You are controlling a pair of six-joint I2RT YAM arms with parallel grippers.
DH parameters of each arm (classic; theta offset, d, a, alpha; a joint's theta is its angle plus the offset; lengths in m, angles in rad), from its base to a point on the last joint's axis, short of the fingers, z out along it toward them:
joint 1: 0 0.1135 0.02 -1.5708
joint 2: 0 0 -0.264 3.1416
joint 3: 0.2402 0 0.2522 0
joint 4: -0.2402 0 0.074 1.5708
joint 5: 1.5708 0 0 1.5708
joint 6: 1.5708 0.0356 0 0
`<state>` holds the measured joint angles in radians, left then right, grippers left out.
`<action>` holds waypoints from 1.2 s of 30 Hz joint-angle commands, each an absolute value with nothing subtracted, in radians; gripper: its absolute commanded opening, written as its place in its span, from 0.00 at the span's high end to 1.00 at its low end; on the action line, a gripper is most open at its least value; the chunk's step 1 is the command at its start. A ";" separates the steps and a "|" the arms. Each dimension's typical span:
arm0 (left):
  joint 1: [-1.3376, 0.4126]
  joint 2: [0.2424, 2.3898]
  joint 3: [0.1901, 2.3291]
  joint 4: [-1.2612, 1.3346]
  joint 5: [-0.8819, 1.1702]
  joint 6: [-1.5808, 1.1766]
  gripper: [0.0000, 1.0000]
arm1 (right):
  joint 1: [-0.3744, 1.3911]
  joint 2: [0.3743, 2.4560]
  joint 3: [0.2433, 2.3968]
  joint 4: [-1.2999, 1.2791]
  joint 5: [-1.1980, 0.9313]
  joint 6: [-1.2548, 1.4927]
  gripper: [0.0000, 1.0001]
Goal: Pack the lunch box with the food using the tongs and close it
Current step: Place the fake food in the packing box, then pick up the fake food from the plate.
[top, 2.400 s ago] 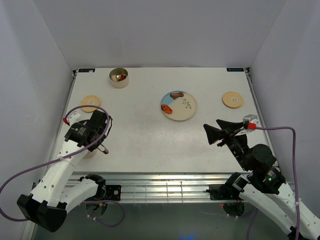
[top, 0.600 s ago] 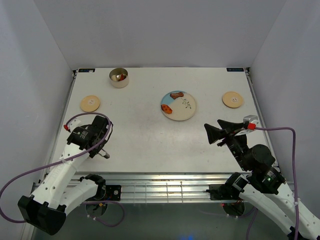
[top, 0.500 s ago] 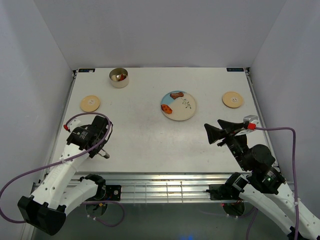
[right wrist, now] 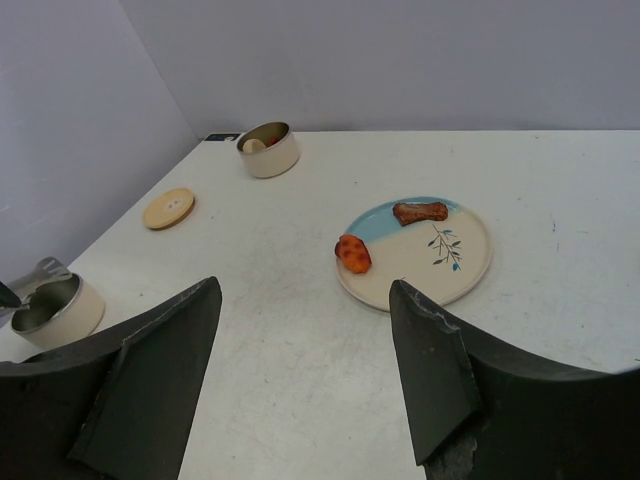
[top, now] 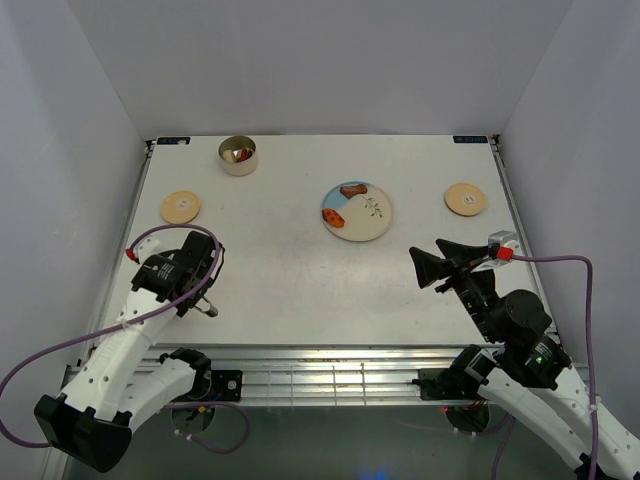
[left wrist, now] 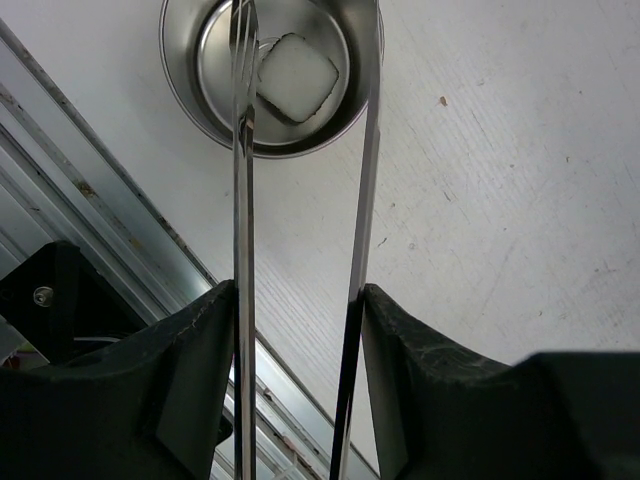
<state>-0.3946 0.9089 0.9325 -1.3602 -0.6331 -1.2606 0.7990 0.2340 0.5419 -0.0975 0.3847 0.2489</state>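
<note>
Peeking down the left wrist cam, the left claw pinches the slim silver metal tongs, tips over a shiny round steel tin holding a white cube of food. Overhead, the arm mostly hides it. Right claw hangs spread.

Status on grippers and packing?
Left gripper grips tongs, tips over near tin, white piece inside. Right gripper open. Two pieces on plate; lids off. Nothing blocking.
</note>
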 commanded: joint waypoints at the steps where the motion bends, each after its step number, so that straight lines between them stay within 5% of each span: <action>1: -0.388 0.900 0.976 -1.405 -0.655 -1.276 0.40 | 0.802 0.221 0.541 -0.046 0.403 0.232 0.26; 18: -0.393 1.147 1.298 -1.258 -0.586 -0.826 0.47 | 0.802 0.230 0.541 -0.045 0.399 0.232 0.26; 36: -0.841 1.790 1.751 -0.948 -0.594 -0.559 0.47 | 0.802 0.229 0.546 -0.058 0.405 0.230 0.26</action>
